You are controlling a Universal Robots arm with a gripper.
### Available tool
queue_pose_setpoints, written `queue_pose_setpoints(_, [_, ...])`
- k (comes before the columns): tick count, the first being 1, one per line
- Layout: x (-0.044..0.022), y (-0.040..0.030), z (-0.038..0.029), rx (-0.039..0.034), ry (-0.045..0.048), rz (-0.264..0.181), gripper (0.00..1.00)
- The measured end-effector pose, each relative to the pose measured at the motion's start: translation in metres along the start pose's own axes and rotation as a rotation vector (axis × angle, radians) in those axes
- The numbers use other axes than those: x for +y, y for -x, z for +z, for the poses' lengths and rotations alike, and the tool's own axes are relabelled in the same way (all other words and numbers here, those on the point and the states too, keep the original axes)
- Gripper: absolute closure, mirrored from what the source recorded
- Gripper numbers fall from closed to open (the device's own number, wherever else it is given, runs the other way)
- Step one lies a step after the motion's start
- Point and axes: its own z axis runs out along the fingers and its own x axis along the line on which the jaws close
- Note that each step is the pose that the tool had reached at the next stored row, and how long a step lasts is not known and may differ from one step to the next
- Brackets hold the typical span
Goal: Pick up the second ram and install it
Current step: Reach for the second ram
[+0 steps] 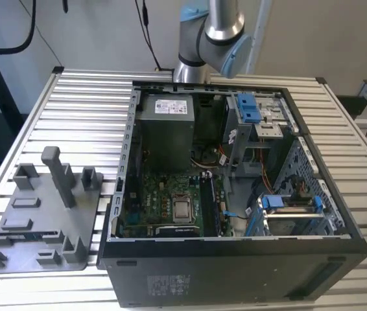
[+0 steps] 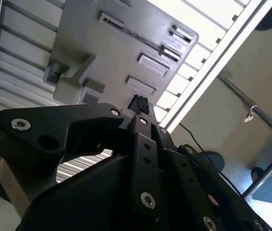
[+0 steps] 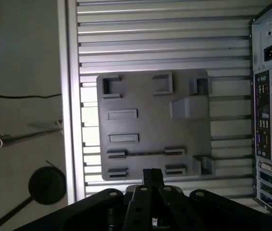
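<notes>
The second ram (image 3: pixel 141 155) shows as a thin dark strip standing on edge between two slotted posts of the grey holder tray (image 3: pixel 150 101). The same strip (image 2: pixel 143 41) crosses the tray in the second wrist view, and in the exterior view it is a dark line (image 1: pixel 33 234) near the tray's front. My gripper (image 3: pixel 152 176) hangs well above the tray's edge, apart from the ram. Its black fingertips (image 2: pixel 139 102) are pressed together with nothing between them. The arm (image 1: pixel 211 29) rises behind the computer case.
An open computer case (image 1: pixel 235 259) lies on the slatted metal table (image 1: pixel 80 103), on the exterior view's right of the tray (image 1: pixel 41 207). Its motherboard (image 1: pixel 164 201), power supply (image 1: pixel 165 129) and blue drive brackets (image 1: pixel 248 107) are exposed. The table's edge rail (image 3: pixel 71 96) runs beside the tray.
</notes>
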Motion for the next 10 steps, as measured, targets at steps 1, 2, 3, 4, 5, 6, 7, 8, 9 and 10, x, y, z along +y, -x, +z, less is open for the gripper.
queue_pose_setpoints(1, [-0.0010, 0.0003, 0.0001, 0.0001, 0.0000, -0.002, 0.89])
queue_pose_setpoints(2, [-0.0014, 0.0006, 0.0000, 0.0002, 0.0000, -0.005, 0.89])
queue_pose_setpoints(3, [-0.0014, 0.0007, 0.0001, 0.0004, 0.0003, -0.010, 0.89])
queue_pose_setpoints(4, [-0.0014, 0.0007, 0.0002, 0.0004, 0.0004, -0.018, 0.89])
queue_pose_setpoints(5, [-0.0015, 0.0007, 0.0002, -0.0002, 0.0006, -0.030, 0.89])
queue_pose_setpoints(6, [-0.0015, 0.0007, 0.0004, -0.0010, 0.0012, -0.046, 0.89])
queue_pose_setpoints(7, [-0.0015, 0.0008, 0.0004, -0.0011, 0.0014, -0.064, 0.89])
queue_pose_setpoints(8, [-0.0015, 0.0008, 0.0004, -0.0010, 0.0017, -0.077, 0.89])
queue_pose_setpoints(9, [-0.0015, 0.0008, 0.0004, -0.0009, 0.0018, -0.079, 0.89])
queue_pose_setpoints(10, [-0.0015, 0.0007, 0.0004, -0.0008, 0.0017, -0.080, 0.89])
